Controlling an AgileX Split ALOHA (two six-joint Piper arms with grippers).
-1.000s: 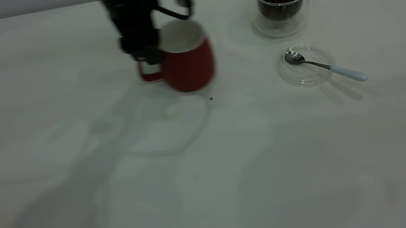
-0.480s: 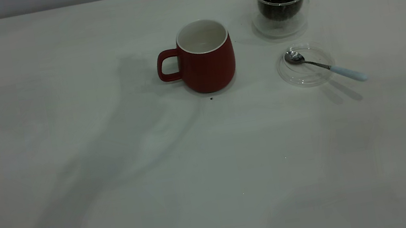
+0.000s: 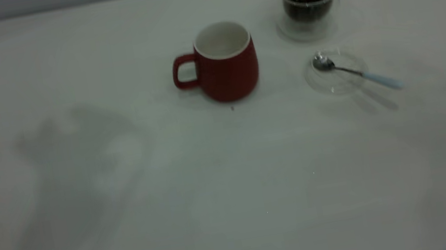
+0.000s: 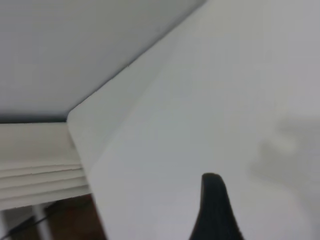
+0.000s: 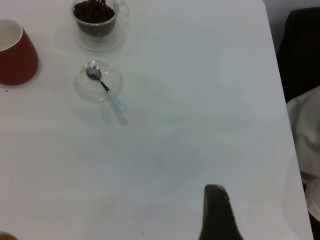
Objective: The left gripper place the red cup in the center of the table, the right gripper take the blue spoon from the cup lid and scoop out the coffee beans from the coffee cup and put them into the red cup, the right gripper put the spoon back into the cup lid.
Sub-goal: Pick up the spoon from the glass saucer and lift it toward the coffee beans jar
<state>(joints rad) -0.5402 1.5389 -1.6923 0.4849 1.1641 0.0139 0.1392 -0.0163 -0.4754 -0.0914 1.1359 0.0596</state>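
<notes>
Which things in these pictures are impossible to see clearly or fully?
- Left tool: the left wrist view shows one dark finger only, cut off by the picture edge; open or shut is unknown.
- Right tool: the same in the right wrist view.
- Both arms: outside the exterior view.
- Red cup: its bottom inside is hidden by its own wall.
- Cup lid: clear glass, so its rim is faint.

- My left gripper (image 4: pixel 216 210) shows just one dark finger in its wrist view, hanging above the table (image 4: pixel 210 100) near a corner.
- My right gripper (image 5: pixel 216 215) shows one dark finger too, high above the table's right edge.
- Neither arm appears in the exterior view.
</notes>
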